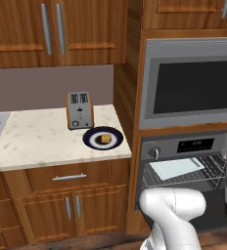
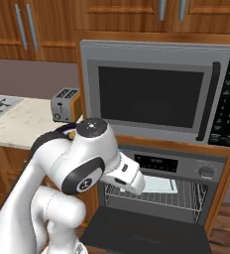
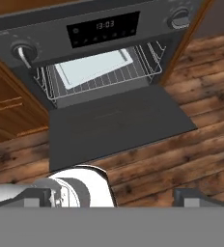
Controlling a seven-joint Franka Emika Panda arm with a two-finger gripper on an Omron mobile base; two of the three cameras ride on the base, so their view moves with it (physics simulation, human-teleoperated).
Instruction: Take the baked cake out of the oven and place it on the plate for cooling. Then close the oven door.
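Reads "13:03" on the oven (image 3: 99,34) display. Sits on the plate (image 1: 103,138) on the counter (image 1: 47,141): cake (image 1: 105,139), no clear long axis. Dropped flat, oven door (image 3: 114,125); spread wide and empty, tool (image 3: 116,197).

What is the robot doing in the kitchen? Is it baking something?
The small tan-golden square cake already sits on the round navy-rimmed plate on the speckled counter, beside the silver toaster. The grey steel oven stands open, its dark door folded down flat, and a pale baking tray lies on the wire rack. The white arm's open gripper holds nothing. The door isn't shut yet.
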